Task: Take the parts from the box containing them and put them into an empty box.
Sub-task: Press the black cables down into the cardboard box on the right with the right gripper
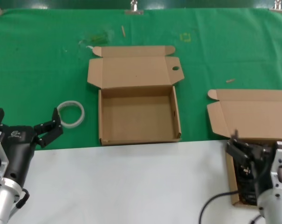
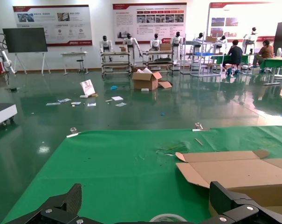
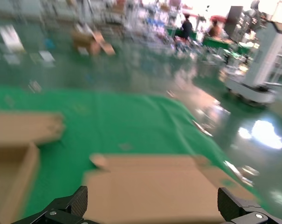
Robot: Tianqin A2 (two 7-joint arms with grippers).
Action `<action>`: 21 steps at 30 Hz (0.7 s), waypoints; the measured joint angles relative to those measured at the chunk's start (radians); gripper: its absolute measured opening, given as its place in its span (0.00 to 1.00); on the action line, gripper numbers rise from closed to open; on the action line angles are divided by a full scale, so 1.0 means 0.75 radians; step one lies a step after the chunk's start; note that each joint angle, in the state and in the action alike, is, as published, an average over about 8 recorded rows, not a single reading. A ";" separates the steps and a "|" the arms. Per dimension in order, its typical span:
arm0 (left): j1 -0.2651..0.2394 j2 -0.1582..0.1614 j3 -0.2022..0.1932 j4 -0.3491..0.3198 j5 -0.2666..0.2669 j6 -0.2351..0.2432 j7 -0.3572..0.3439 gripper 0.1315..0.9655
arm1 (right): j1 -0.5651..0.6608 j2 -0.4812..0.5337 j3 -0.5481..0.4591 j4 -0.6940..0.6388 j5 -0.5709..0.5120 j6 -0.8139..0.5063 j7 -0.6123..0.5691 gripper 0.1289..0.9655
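While lid points away: empty box [image 1: 138,116] | both tools spread | right tool [image 1: 243,156] over parts box [image 1: 234,186]

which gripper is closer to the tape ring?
Left. The left gripper sits just beside the tape ring; the right gripper is far across, over the box with cords.

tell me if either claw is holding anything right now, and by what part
Nothing is held. The left claw is open beside the tape ring; the right claw is open above the box holding the cords.
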 joint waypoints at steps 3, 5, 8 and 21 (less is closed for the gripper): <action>0.000 0.000 0.000 0.000 0.000 0.000 0.000 1.00 | -0.033 0.000 0.028 0.045 0.073 0.144 -0.184 1.00; 0.000 0.000 0.000 0.000 0.000 0.000 0.000 1.00 | -0.039 0.000 0.049 0.056 0.113 0.232 -0.306 1.00; 0.000 0.000 0.000 0.000 0.000 0.000 0.000 1.00 | -0.024 0.000 0.079 0.046 0.160 0.356 -0.486 1.00; 0.000 0.000 0.000 0.000 0.000 0.000 -0.001 1.00 | 0.226 -0.001 0.179 -0.161 0.393 0.595 -1.271 1.00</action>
